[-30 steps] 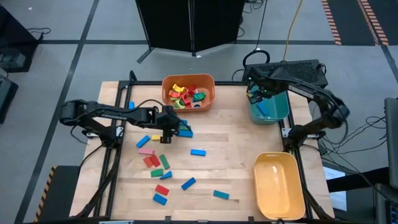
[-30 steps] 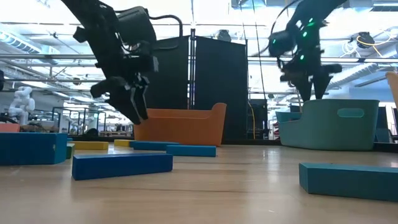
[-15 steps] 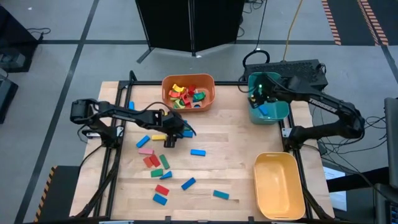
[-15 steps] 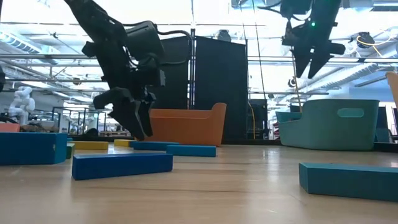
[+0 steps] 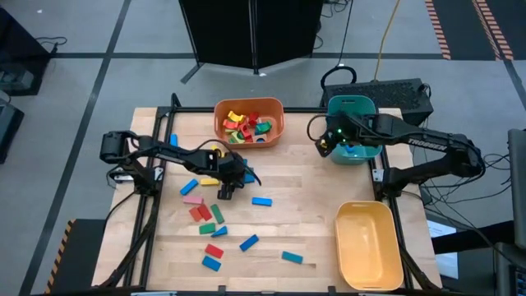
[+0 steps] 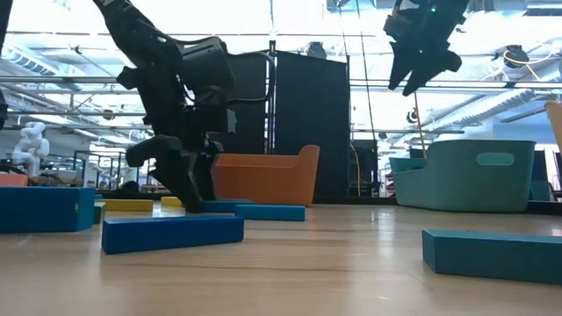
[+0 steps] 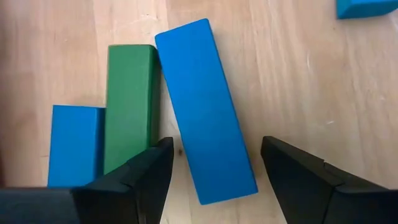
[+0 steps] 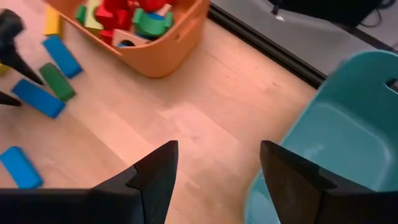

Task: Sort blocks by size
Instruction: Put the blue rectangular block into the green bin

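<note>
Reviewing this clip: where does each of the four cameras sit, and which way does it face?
High: overhead, straight down; table, both arms.
Low: tabletop height, level; left gripper over blue blocks.
Left wrist: down past open fingers at long blue block.
Right wrist: past open fingers; teal bin.
Shared: orange bin shows in high, low, right wrist.

Overhead camera looks straight down; you get the whole bench (image 5: 312, 205) and both arms. Low camera sits at bench-top height, facing level across into the room. Left wrist camera is close, pointing down at a long blue block. Right wrist camera rides higher, angled; it shares the orange bin (image 8: 168, 53) with overhead and low views.
</note>
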